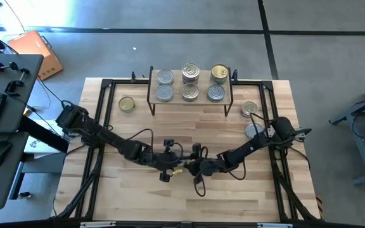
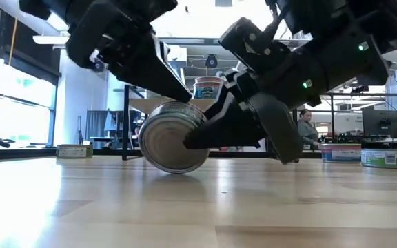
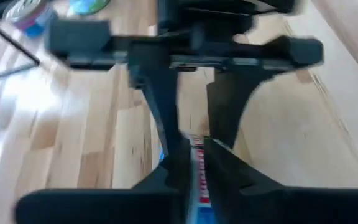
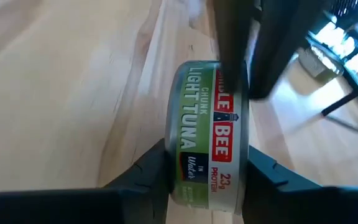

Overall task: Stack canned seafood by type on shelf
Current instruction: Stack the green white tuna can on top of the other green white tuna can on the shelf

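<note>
Nearest you, at the front middle of the table (image 1: 138, 202), 1 tin (image 2: 174, 145) is standing on its edge, its flat silver face turned toward the low camera. The right gripper (image 1: 193, 167) is clamping it: in the right wrist view 1 finger is pressing on each flat face, and the green label reading "light tuna" is showing between them. The left gripper (image 1: 172, 166) is meeting it from the other side, right at the same tin. A strip of the label is showing in the left wrist view, but you cannot tell whether that gripper is gripping the tin or merely touching it.

Farther back, 3 loose tins are lying flat on the table. 1 gold-topped tin (image 1: 127, 104) is sitting to the left of the shelf (image 1: 201, 101). 2 tins are sitting to its right, the silver one (image 1: 254, 130) nearer you and the other (image 1: 249, 109) just behind it.

At the far edge the shelf is carrying 6 visible tin tops in 2 rows of 3. The back-middle top (image 1: 191, 71) and the back-right top (image 1: 219, 73) are sitting higher than the front row. That is making 10 tins you are seeing in all.

Beyond the table, 1 person (image 2: 307, 131) is sitting in the room.
</note>
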`<state>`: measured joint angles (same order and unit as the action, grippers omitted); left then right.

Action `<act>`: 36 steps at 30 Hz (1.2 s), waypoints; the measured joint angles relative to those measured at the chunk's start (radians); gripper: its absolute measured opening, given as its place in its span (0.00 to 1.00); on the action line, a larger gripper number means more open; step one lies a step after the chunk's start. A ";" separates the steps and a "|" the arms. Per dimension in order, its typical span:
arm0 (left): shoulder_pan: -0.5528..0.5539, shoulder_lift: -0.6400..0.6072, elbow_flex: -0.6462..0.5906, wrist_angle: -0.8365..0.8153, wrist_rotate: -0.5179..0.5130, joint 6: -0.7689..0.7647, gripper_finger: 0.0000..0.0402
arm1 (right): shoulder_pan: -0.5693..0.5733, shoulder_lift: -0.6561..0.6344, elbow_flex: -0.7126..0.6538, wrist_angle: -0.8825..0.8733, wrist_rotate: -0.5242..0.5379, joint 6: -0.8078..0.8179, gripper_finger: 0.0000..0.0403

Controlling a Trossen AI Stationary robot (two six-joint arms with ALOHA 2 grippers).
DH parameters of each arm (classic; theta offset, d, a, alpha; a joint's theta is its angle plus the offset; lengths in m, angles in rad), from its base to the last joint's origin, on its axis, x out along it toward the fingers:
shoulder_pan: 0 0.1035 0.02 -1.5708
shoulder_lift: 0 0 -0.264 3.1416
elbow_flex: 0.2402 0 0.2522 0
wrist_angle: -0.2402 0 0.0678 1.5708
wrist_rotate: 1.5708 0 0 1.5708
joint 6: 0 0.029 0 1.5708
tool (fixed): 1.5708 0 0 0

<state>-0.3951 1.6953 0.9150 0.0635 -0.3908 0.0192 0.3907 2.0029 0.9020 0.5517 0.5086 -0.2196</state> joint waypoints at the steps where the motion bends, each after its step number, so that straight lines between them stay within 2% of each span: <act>1: -0.005 -0.009 0.000 -0.008 0.002 0.027 0.12 | 0.000 0.000 0.000 0.007 -0.007 0.032 0.30; 6: -0.026 -0.028 0.002 -0.012 0.009 0.146 0.32 | -0.006 0.001 -0.002 0.041 -0.057 0.154 0.30; 11: -0.020 -0.013 0.000 -0.016 0.000 0.175 0.52 | -0.017 0.002 -0.002 0.048 -0.097 0.214 0.30; 14: -0.008 0.000 0.000 -0.032 0.000 0.164 0.61 | -0.024 0.002 -0.002 0.050 -0.102 0.224 0.30; 17: 0.008 0.013 0.000 -0.061 -0.005 0.130 0.65 | -0.026 0.002 -0.002 0.050 -0.102 0.223 0.30; 23: 0.033 0.027 0.000 -0.128 0.005 0.061 0.61 | -0.026 0.002 -0.002 0.051 -0.100 0.223 0.31; 27: 0.035 0.027 0.000 -0.110 0.044 0.060 0.50 | -0.026 0.002 -0.003 0.054 -0.099 0.224 0.31; 32: 0.032 0.027 0.000 -0.108 0.079 0.056 0.30 | -0.023 -0.003 -0.003 0.042 -0.098 0.212 0.33; 36: 0.020 0.021 0.004 -0.111 0.042 0.036 0.29 | -0.012 -0.080 -0.002 -0.115 -0.043 0.236 0.38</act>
<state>-0.3748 1.7164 0.9187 -0.0470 -0.3483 0.0555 0.3784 1.9226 0.8999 0.4368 0.4661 0.0161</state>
